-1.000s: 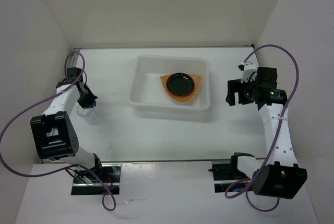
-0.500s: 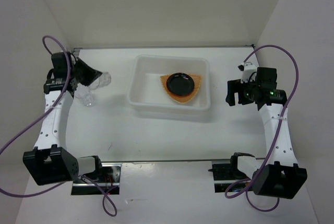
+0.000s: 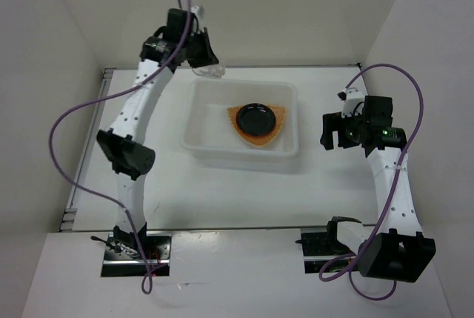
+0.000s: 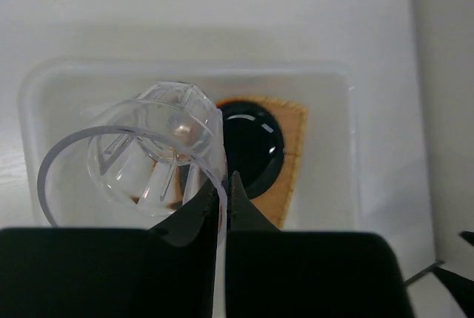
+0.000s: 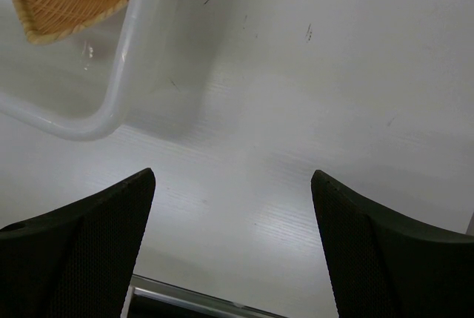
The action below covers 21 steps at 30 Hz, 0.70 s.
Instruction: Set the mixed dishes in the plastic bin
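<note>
The white plastic bin [image 3: 241,156] stands mid-table. In it lies the tan woven plate [image 3: 255,138] with the black round dish [image 3: 257,117] on top. My left gripper [image 3: 210,67] hangs in the air over the bin's far left corner, shut on the wall of the small clear cup [image 3: 216,73]. In the left wrist view the cup [image 4: 148,147] lies tilted on its side, its rim pinched by the left gripper [image 4: 224,184], above the bin [image 4: 337,81], the plate [image 4: 292,147] and the black dish [image 4: 255,147]. My right gripper [image 3: 331,131] is open and empty, to the right of the bin.
In the right wrist view the right gripper [image 5: 233,177] hovers over bare white table beside the bin's corner [image 5: 126,73], with the plate's edge [image 5: 67,7] showing. White walls enclose the table on three sides. A metal strip [image 5: 192,299] runs along the table's edge.
The left arm has lifted the clear cup off the table's left side and swung it up and rightward to above the bin's far left corner. The right arm has not moved.
</note>
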Motion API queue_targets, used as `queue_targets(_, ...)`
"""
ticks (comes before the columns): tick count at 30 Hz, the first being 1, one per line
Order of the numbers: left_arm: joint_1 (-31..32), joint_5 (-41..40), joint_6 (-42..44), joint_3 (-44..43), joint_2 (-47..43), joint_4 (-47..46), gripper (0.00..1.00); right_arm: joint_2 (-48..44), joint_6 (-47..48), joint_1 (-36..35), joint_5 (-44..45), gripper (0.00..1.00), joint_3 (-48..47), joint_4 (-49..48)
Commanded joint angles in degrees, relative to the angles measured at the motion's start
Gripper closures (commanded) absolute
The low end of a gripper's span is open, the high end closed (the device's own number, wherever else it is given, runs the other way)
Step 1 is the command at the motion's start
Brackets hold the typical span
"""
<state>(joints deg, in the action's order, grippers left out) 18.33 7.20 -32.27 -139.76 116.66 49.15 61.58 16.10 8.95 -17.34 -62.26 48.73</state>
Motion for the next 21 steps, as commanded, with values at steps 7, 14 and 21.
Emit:
queue_targets(7,2.9,-12.3,3.1,-8.6,15.0,15.9,1.0,-0.8,-0.1,0.4,-0.1,0.1,0.2,-3.2)
queue_targets(14,4.6,-13.6,2.6,-11.1,22.9,16.4,1.0,-0.8,-0.1,0.4,-0.1,0.1,0.2,-3.2)
queue_targets(21,6.4,-13.6,2.0,-17.9,30.5,17.0,1.0,-0.3,-0.1,0.4,-0.1,0.1,0.7,-3.2)
